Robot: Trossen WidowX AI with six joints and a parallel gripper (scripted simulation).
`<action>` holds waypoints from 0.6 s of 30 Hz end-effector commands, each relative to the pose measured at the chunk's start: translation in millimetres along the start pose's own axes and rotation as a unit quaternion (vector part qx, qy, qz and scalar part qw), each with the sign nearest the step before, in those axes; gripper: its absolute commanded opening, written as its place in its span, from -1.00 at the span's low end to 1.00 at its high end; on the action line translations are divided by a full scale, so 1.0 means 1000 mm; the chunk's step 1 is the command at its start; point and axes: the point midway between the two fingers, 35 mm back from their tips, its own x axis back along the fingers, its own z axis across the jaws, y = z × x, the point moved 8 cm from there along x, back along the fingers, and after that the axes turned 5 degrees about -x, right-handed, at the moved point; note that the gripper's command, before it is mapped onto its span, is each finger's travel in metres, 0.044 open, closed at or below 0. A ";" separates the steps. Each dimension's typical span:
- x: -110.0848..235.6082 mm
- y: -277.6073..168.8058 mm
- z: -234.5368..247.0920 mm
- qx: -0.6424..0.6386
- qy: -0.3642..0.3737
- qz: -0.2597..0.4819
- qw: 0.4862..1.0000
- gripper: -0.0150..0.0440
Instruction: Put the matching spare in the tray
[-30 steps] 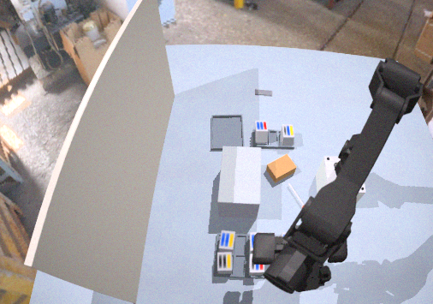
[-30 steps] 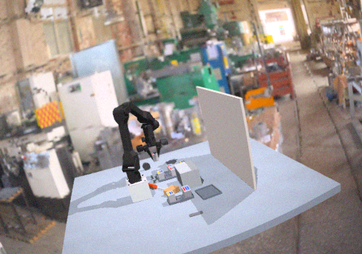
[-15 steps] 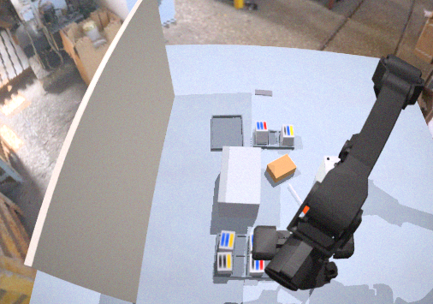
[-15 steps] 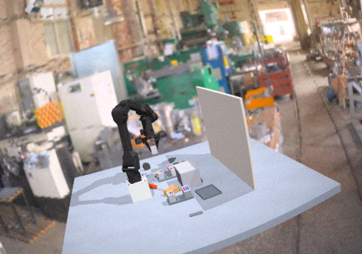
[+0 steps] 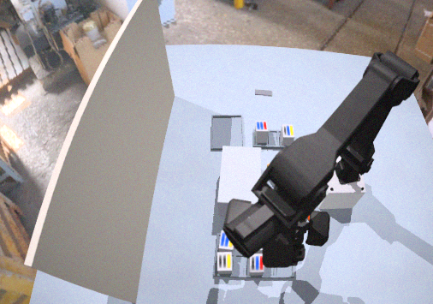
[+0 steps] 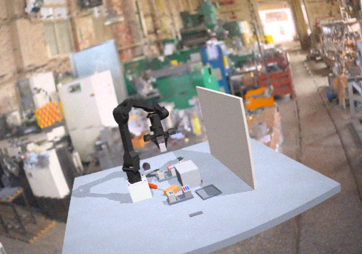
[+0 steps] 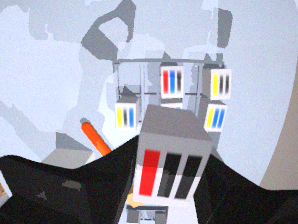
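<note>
In the top view, the arm [image 5: 342,120] is reaching over the white unit [image 5: 240,173] toward the near rack [image 5: 240,274], hiding the gripper, while the tray [image 5: 227,132] is lying beyond the unit beside the far rack [image 5: 269,139], well apart from the load. In the exterior view, the gripper [image 6: 162,144] is hanging high above the table [image 6: 250,211] with a grey spare [image 6: 162,147] pinched between partly closed fingers, likely raised so it clears the unit on the way to the tray [image 6: 208,192]. In the wrist view, the spare [image 7: 172,156] is sitting clamped between the jaws, showing one red and two black bars, above the rack [image 7: 133,70] of remaining spares.
</note>
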 end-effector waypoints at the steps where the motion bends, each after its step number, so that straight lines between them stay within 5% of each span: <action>1: 0.000 -0.009 -0.023 -0.006 -0.004 0.005 1.000 -0.49; 18: 0.002 -0.061 -0.099 0.010 -0.005 0.009 1.000 -0.49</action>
